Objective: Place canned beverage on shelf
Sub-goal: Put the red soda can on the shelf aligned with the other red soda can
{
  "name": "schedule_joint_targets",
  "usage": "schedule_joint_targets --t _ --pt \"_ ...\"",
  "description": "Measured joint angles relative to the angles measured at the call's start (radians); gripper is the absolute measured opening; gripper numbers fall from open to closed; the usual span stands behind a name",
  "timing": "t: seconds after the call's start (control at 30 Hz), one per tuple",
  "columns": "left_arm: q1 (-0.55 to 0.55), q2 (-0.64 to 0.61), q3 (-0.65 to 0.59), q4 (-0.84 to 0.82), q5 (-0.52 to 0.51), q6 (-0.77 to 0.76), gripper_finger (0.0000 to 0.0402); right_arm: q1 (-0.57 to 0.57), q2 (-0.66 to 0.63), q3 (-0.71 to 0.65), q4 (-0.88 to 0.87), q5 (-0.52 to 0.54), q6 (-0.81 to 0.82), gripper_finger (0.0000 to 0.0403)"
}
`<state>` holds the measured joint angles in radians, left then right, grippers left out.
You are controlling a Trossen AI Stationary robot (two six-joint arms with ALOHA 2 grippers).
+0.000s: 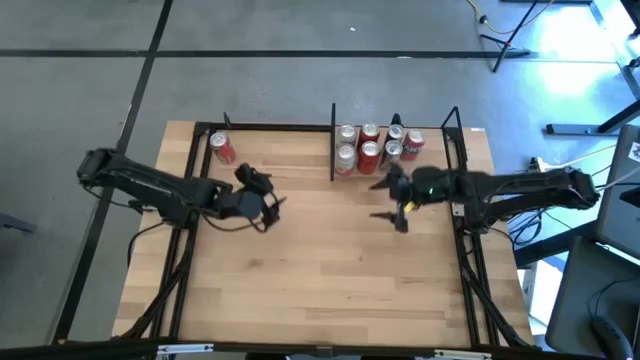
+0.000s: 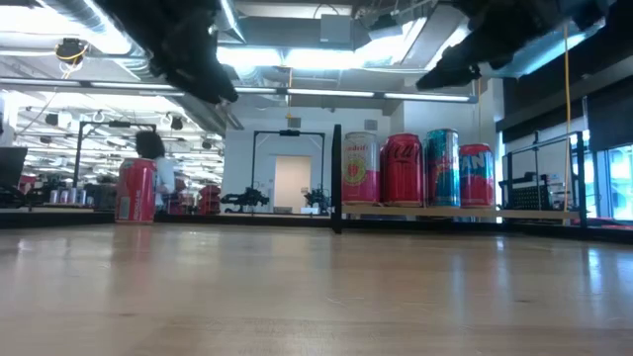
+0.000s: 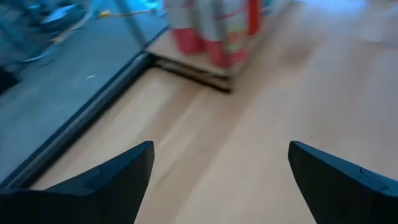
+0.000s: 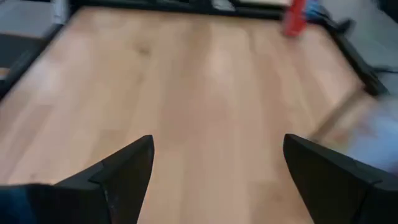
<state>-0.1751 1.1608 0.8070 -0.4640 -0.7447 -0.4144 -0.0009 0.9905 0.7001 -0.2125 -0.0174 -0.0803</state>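
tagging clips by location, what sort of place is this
Probably a robotics lab or workshop: grey concrete floor, exposed ceiling ducts with strip lights, and a butcher-block wooden test table with a black metal frame.

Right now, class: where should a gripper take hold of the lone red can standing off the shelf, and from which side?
Grip the red can around mid-body, fingers across its round sides. It stands upright and alone, so the open left gripper, nearer, could probably approach level from the table's middle.

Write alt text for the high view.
Seen from above, both arms hover over a wooden table, left gripper and right gripper open and empty. Cans crowd the shelf at the far right; one red can stands far left.
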Motion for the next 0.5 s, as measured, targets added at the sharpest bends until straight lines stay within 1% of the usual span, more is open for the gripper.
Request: schedule_joint_targets --t 0.1,0.17,0.23,0.3,0.4,0.5 --pt "0.057 -0.019 0.0 -0.033 0.001 0.003 0.0361 0.059 0.023 -0.08 0.165 0.001 -0.002 0.034" --pt "0.087 -0.024 0.0 -0.065 0.002 0.005 0.0361 0.091 0.044 -0.114 0.226 0.0 -0.007 0.034" --pt "0.123 -0.024 0.0 -0.093 -0.015 0.005 0.0361 0.12 0.063 -0.136 0.258 0.0 -0.028 0.034" --pt "0.168 -0.023 0.0 -0.141 -0.058 -0.004 0.0361 0.145 0.081 -0.142 0.294 0.0 -0.053 0.034" --pt "0.253 -0.023 0.0 -0.212 -0.129 -0.073 0.0361 0.17 0.114 -0.143 0.336 0.001 -0.069 0.034" --pt "0.348 -0.023 0.0 -0.265 -0.115 -0.108 0.0361 0.185 0.137 -0.144 0.379 0.004 -0.084 0.034"
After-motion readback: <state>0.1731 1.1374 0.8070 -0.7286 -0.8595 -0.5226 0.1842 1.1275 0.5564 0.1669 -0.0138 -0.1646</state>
